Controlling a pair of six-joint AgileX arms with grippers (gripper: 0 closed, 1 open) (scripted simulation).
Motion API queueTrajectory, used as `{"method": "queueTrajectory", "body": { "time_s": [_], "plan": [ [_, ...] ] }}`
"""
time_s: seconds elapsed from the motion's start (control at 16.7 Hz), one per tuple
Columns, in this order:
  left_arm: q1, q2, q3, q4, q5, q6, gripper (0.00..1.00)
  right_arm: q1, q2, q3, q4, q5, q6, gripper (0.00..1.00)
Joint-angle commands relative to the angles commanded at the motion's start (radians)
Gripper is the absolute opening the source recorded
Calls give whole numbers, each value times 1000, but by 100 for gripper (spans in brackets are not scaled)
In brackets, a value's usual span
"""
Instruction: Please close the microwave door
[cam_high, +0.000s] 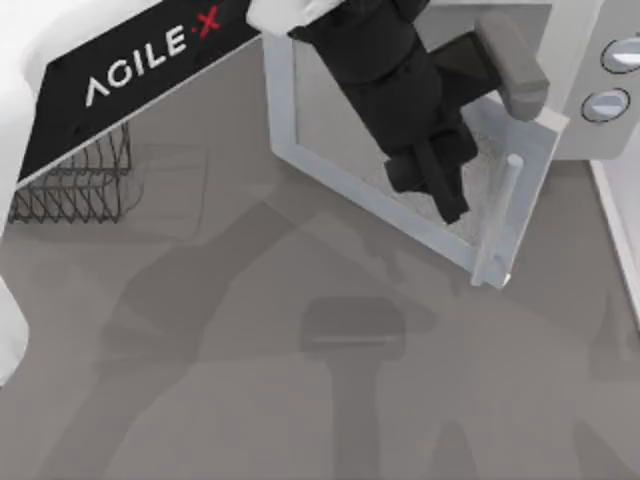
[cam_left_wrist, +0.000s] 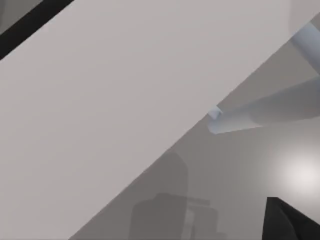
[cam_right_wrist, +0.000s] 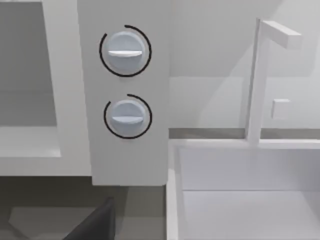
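Your left gripper (cam_high: 445, 185), fingers pressed together, rests against the stiff, flat white glass-windowed microwave door (cam_high: 330, 150); push near its pale bar handle (cam_high: 497, 222), since it likely swings lightly.

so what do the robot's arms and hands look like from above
The left arm is white with a black panel lettered AGILE·X, the X in red. Its hand is black and blocky, ending in dark fingers. A grey boxy part sits beside it.

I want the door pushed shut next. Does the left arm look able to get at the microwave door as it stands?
Probably yes: the left gripper already hangs over the open microwave door, near its bar handle, and nothing lies between them.
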Motion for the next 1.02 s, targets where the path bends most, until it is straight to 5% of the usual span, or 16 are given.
{"method": "queueTrajectory", "body": {
  "time_s": [1.02],
  "plan": [
    [-38,75,93,-29,-10,-39,0,0,0,0,0,0,0,100]
  ]
}}
